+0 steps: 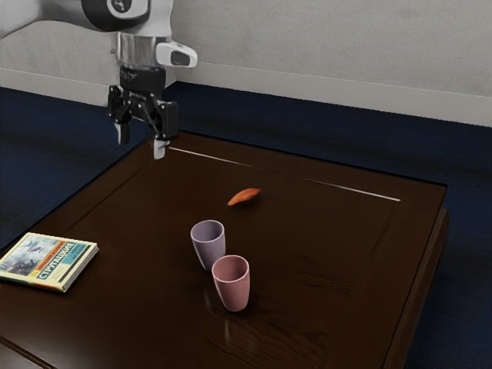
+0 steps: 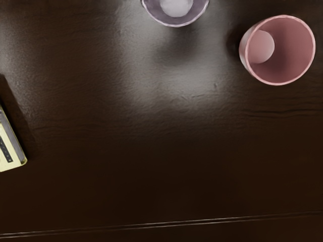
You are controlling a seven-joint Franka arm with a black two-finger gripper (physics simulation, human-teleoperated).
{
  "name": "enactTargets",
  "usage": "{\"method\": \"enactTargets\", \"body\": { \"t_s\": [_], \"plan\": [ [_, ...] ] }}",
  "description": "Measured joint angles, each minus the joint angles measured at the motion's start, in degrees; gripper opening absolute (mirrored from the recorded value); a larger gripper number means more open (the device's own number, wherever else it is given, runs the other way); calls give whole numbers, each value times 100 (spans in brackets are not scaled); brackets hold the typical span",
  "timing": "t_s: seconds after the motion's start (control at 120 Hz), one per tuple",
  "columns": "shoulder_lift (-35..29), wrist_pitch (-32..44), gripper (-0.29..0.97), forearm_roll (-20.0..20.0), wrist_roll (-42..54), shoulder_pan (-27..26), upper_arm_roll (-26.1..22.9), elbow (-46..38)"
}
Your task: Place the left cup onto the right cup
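Clearly, lilac cup (image 1: 207,244) stands well apart from open jaws.

It looks like a living room: a dark wooden coffee table (image 1: 323,254), blue carpet (image 1: 46,146), a book (image 1: 48,260).

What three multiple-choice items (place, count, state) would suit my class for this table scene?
1. Where lies the thin paperback book? A. near the dark wooden table's edge, exterior view's left; B. the table's middle; C. the floor.
2. How many plastic cups stand upright? A. one; B. two; C. three.
3. The black two-finger hand is: A. shut on a cup; B. open and empty above the table; C. resting on the book.
Answers: A, it lies by that edge; B, one lilac cup and one pink cup; B, its fingers stand apart around nothing.
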Motion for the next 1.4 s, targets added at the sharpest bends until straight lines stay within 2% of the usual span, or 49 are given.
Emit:
{"method": "enactTargets", "body": {
  "t_s": [0.133, 0.308, 0.417, 0.592, 0.75, 0.833, 1.0, 1.267, 1.325, 1.4],
  "plan": [
    [8, 531, 68, -26, -28, 47, 1, -132],
    [-16, 1419, 68, -47, -61, 61, 21, -1443],
    [34, 2027, 68, -50, -75, 62, 22, -1935],
    [839, 2652, 68, -8, -90, 50, 15, -1431],
    [1498, 3155, 68, -32, -108, 66, 10, -1344],
    [1590, 3387, 68, -24, -115, 90, 20, -1414],
    [1626, 3646, 68, -31, -41, 125, 371, -1509],
    [1922, 3930, 68, -55, 32, 122, 375, -1825],
    [1943, 4011, 62, -36, 43, 94, 362, -1836],
    [1974, 4094, 42, 4, 53, 62, 354, -1821]
  ]
}}
